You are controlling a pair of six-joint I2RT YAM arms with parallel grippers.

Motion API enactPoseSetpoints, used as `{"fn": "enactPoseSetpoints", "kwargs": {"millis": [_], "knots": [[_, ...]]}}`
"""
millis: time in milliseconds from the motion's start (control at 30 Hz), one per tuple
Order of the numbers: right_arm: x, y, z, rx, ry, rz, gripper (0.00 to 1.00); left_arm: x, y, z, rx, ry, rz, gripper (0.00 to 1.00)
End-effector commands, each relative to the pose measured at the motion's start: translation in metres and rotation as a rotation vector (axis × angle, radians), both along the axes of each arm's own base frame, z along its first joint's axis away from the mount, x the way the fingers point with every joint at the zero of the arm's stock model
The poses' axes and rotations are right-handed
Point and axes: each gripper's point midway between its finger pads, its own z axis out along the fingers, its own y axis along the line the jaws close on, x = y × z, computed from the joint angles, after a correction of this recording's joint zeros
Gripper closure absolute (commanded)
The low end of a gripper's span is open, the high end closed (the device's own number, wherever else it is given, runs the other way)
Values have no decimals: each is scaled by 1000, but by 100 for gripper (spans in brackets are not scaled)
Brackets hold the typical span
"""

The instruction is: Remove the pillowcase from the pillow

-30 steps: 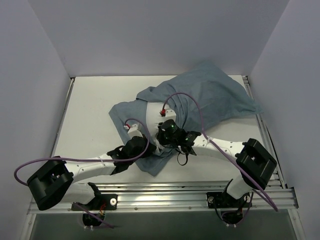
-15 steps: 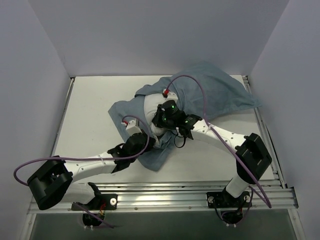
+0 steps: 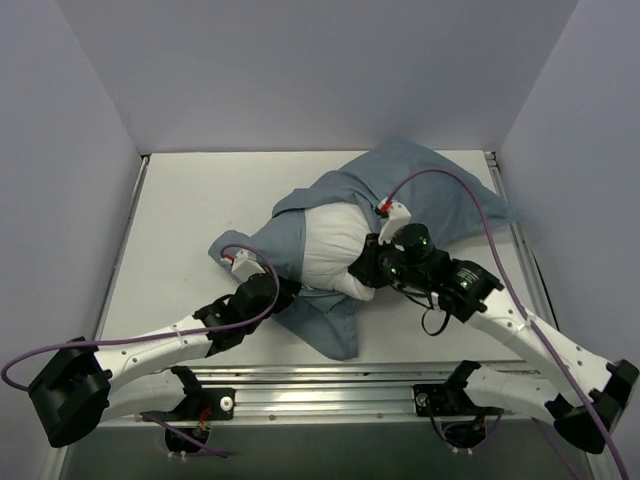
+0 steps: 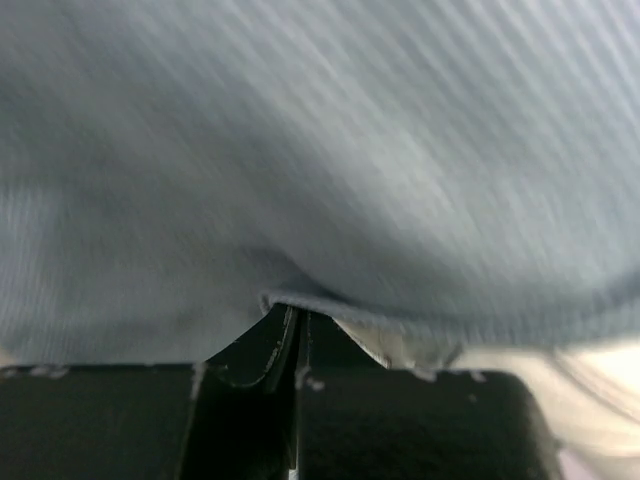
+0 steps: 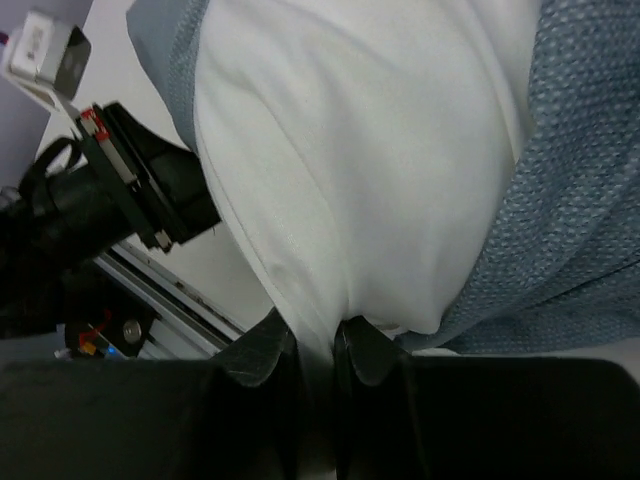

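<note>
While the white pillow (image 3: pixel 330 240) lies near the middle of the overhead view on the pale counter (image 3: pixel 180 220), much of its plump face is bare. The pillowcase (image 3: pixel 440 190) wraps only its edges. Its dusty blue-grey cloth spreads from the pillow's top toward the upper right of the frame, runs down the pillow's left side, and trails in a loose flap at the lower centre.

The left hand (image 3: pixel 283 293) reaches in from the lower left and meets the cloth just beside the pillow's lower left edge. In its own wrist view the two fingers (image 4: pixel 255 355) are pressed together on a folded hem of the blue cloth, and fabric fills the whole upper part of that frame.

The right hand (image 3: pixel 363 272) comes from the lower right and sits against the pillow's lower right edge. Its wrist view shows it clenched on a pleat of the white pillow fabric at the bottom centre. Blue weave is bunched at the right, and the left arm (image 5: pixel 90 220) is at the left.
</note>
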Motion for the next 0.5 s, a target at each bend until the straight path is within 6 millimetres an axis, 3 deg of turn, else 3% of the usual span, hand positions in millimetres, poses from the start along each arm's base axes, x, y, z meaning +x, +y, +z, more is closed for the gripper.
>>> {"fn": "enactPoseSetpoints", "kwargs": {"millis": [0, 100, 167, 233, 267, 367, 433, 467], "knots": [[-13, -27, 4, -24, -53, -6, 100, -15, 52, -60, 182, 161, 92, 98], [-25, -31, -33, -57, 20, 12, 100, -12, 46, -46, 175, 133, 60, 91], [-29, -34, -63, -94, 75, 0, 100, -13, 41, -34, 181, 110, 12, 73], [-27, -33, -76, -102, 87, -6, 100, -13, 31, -11, 167, 65, -55, 57], [-28, -33, -88, -115, 106, -4, 100, -15, 29, -4, 164, 55, -79, 41], [-25, -25, -95, -97, 106, 11, 100, -20, 21, 29, 165, -13, -167, 24], [-21, -21, -96, -82, 96, 12, 100, -17, 19, 57, 189, -76, -197, 21], [-21, -19, -98, -83, 103, 18, 100, -16, 24, 61, 222, -85, -190, 21]]}}
